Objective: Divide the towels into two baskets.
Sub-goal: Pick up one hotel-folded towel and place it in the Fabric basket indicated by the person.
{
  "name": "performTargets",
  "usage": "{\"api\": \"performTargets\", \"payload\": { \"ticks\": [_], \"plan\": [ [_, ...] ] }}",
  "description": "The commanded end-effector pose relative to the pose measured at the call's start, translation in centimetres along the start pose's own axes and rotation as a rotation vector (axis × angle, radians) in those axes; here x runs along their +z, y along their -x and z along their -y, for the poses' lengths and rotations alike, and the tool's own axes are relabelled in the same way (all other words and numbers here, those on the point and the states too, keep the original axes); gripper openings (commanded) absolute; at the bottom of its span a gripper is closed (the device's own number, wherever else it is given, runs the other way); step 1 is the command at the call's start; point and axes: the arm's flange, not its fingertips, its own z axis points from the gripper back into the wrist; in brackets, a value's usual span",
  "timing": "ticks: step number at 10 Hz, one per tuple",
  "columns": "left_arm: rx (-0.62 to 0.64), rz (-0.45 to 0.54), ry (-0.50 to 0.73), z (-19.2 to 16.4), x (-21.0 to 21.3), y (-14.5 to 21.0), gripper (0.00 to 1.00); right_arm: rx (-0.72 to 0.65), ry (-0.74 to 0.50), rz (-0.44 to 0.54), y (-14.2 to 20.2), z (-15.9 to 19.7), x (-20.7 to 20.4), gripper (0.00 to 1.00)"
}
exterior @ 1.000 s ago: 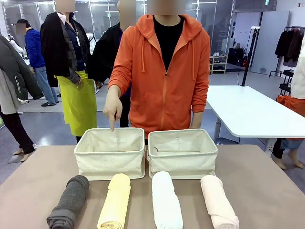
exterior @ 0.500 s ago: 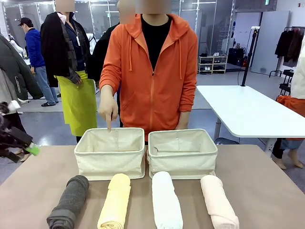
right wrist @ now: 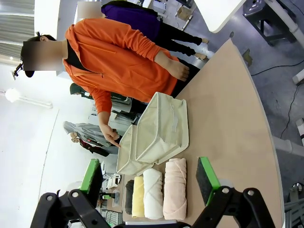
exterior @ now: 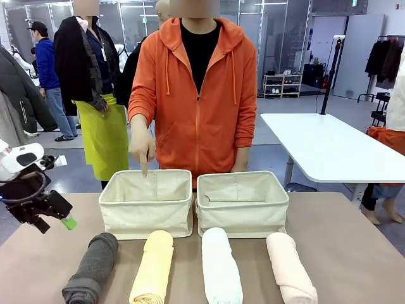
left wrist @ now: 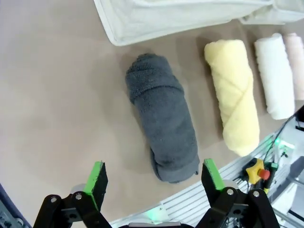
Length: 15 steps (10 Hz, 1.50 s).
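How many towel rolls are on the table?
4, in a row before the baskets, from the robot's left: dark grey towel, pale yellow towel, white towel, pale pink towel. None seem hidden.

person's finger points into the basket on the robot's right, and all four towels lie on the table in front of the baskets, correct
Not quite. The front view shows the person's finger pointing into the left basket, not the right basket. All four towels do lie on the table in front of the baskets.

Person's hand [exterior: 143, 147] hung over the left basket's [exterior: 145, 218] far rim, so that side was blocked; table [exterior: 38, 266] left of the basket was wide open.
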Motion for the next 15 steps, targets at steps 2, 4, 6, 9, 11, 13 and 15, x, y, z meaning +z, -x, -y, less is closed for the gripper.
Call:
{"api": "performTargets", "payload": {
  "ticks": [2, 4, 6, 9, 11, 13, 15],
  "plan": [
    [0.126, 0.015, -0.035, 1.3, -5.9, 6.7, 1.0, -0.003, -0.016, 0.009, 0.0, -0.4, 0.3, 1.0],
    [0.159, -0.016, -0.009, 1.8, -8.1, 7.1, 1.0, -0.003, -0.016, 0.009, 0.0, -0.4, 0.3, 1.0],
    [0.178, -0.041, 0.002, 1.9, -9.9, 7.8, 1.0, -0.003, -0.016, 0.009, 0.0, -0.4, 0.3, 1.0],
    [0.2, -0.035, -0.013, 1.7, -12.0, 8.6, 1.0, -0.003, -0.016, 0.009, 0.0, -0.4, 0.3, 1.0],
    [0.209, -0.053, -0.01, 1.6, -13.4, 9.3, 1.0, -0.003, -0.016, 0.009, 0.0, -0.4, 0.3, 1.0],
    [0.208, -0.09, 0.012, 1.8, -14.3, 9.9, 1.0, -0.003, -0.016, 0.009, 0.0, -0.4, 0.3, 1.0],
    [0.221, -0.112, 0.02, 1.8, -14.8, 10.2, 1.0, -0.003, -0.016, 0.009, 0.0, -0.4, 0.3, 1.0]
  ]
}}
